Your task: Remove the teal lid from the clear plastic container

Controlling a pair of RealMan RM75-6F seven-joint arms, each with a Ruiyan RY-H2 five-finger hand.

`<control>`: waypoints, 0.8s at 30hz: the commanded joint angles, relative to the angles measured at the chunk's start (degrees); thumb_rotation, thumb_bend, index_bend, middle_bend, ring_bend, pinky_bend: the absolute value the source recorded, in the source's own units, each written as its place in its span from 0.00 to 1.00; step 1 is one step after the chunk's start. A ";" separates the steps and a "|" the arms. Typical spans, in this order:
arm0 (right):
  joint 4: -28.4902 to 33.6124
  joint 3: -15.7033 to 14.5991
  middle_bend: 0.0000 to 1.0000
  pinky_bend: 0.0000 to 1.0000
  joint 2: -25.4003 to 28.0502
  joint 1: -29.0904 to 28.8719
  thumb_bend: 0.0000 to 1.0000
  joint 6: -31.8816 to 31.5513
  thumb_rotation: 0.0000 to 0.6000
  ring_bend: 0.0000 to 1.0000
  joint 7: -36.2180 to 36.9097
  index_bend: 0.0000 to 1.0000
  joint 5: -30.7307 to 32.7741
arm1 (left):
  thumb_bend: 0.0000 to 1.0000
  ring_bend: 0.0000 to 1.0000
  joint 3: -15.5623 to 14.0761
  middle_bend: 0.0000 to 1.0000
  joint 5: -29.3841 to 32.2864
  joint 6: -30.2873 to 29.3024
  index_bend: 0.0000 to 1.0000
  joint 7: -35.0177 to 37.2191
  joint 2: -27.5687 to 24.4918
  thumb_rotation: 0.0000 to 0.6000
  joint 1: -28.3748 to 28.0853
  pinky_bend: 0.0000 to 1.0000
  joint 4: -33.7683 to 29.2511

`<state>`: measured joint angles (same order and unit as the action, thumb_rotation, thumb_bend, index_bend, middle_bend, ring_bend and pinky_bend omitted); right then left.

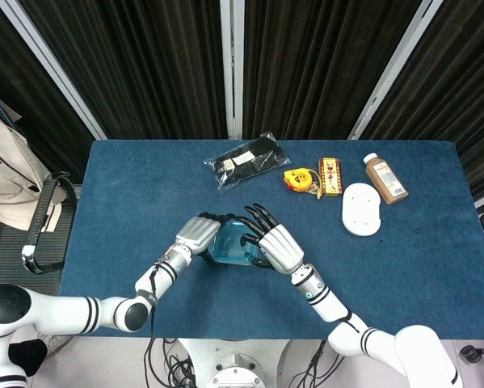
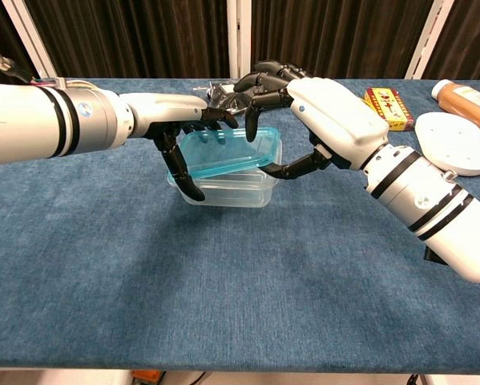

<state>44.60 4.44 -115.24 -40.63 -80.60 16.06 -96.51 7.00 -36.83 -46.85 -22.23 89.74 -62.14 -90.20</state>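
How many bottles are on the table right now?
1. A brown bottle with a white cap lies at the table's far right, beside the white oval dish. Nothing else in either view reads as a bottle, though the black bag could hide something.

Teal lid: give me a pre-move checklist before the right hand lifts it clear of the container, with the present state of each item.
1. Right hand grips the teal lid: ok, fingers over the top edge, thumb under the right end.
2. Left hand steadies the clear plastic container: ok, its fingers curl down the left wall.
3. Lid seal broken: ok, right side tilted up off the rim.
4. Lid's left edge free: cannot tell, hidden behind the left hand's fingers.
5. Container flat on the table: ok.
6. Black bag away from the lift path: ok.
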 commanded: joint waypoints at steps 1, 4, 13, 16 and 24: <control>-0.13 -0.05 0.18 0.00 -0.03 0.02 0.61 -0.02 1.00 0.00 0.11 0.54 0.06 | 0.00 0.14 -0.12 0.17 0.30 0.07 0.05 -0.32 0.06 1.00 -0.07 0.13 0.16; -0.45 -0.18 0.19 0.00 -0.18 0.09 0.68 -0.08 1.00 0.00 0.52 0.56 0.12 | 0.00 0.12 -0.26 0.15 0.18 -0.32 0.04 -0.63 0.28 1.00 0.06 0.12 0.40; -1.33 -0.34 0.20 0.00 -0.33 0.10 0.85 -0.47 1.00 0.00 1.83 0.59 0.18 | 0.00 0.00 -0.60 0.05 -3.35 -3.00 0.02 -0.40 -0.10 1.00 1.82 0.04 -0.63; -1.53 -0.41 0.20 0.00 -0.34 0.13 0.85 -0.54 1.00 0.00 2.01 0.59 0.21 | 0.00 0.00 -0.55 0.03 -5.20 -4.94 0.02 -0.33 -0.25 1.00 2.80 0.03 -1.23; -2.11 -0.17 0.20 0.00 -0.68 0.00 0.88 -1.30 1.00 0.00 2.44 0.64 0.25 | 0.00 0.00 0.18 0.03 -7.94 -7.01 0.02 0.74 -1.68 1.00 4.87 0.02 -3.17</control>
<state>42.53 4.24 -115.89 -40.63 -81.87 18.50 -96.25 6.99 -44.38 -53.44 -21.74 88.35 -57.63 -93.04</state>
